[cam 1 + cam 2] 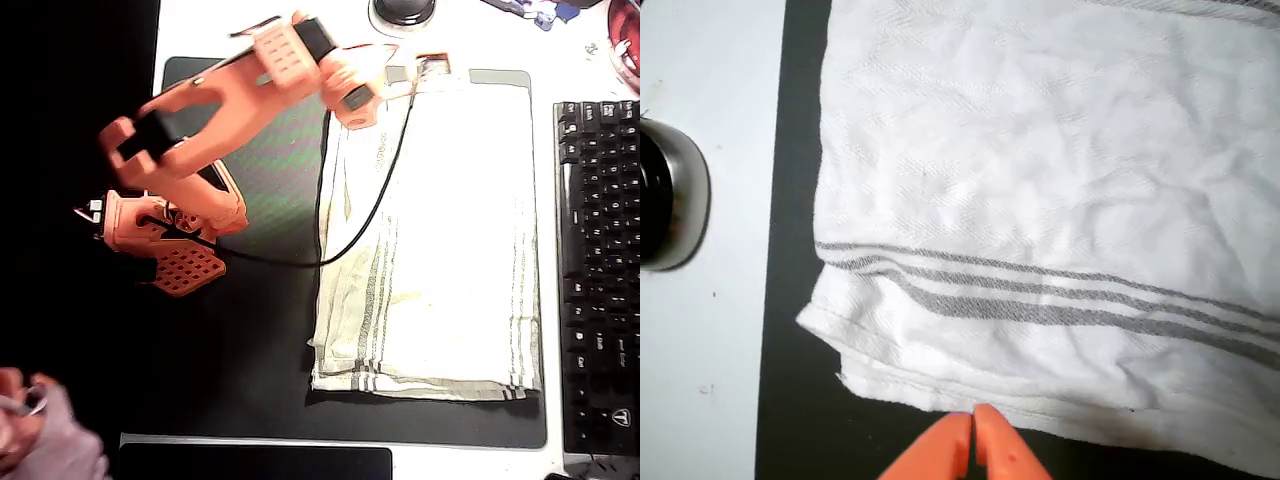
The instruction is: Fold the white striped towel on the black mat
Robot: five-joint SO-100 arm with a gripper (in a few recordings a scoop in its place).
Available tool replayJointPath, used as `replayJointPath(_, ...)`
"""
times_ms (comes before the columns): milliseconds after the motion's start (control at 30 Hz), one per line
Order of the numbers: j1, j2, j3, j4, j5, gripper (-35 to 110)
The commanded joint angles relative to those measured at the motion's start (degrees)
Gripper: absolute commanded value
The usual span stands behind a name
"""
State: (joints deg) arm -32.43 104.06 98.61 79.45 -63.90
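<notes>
Wrist view: claw [972,432] tips pressed together, nothing between them; clenched empty. Tips sit at the towel [1040,200] hem, right at its edge, over the mat [800,400]. Cannot tell whether the tips touch the cloth or hover just above it.

Towel lies straight ahead of the claw in this view, running away from the tips. Stripe band crosses just beyond the tips, roughly square to the direction the claw points. A corner of the towel sits ahead and to the left of the tips, close by; it shows at least two layers, so the cloth looks already doubled here.

Overhead view: towel [440,250] spread on the right part of the mat [260,380], long axis running top to bottom of the picture. Left edge bunched and layered. Arm reaches across the top, claw end [385,75] at the towel's top-left corner. Black cable drapes from the wrist across the cloth. Mat rests on a white counter [520,40]; keyboard [598,270] right of the mat, well clear of the claw.

Judgement: the towel's short width lies away from the claw across the long axis, so the next fold would likely carry this near hem over toward the far long side. First need: jaws must part and take the hem or the nearby corner, catching all layers. Risk: pinching the top layer only, or the cable dragging the cloth.
</notes>
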Motion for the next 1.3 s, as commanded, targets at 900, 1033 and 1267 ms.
replayJointPath(900,-4.2,-42.4,-41.8,0.0,7.8,16)
replayJointPath(1033,-4.0,-45.3,-44.4,0.0,8.3,20)
replayJointPath(1267,-3.4,-49.4,-46.8,0.5,7.9,21)
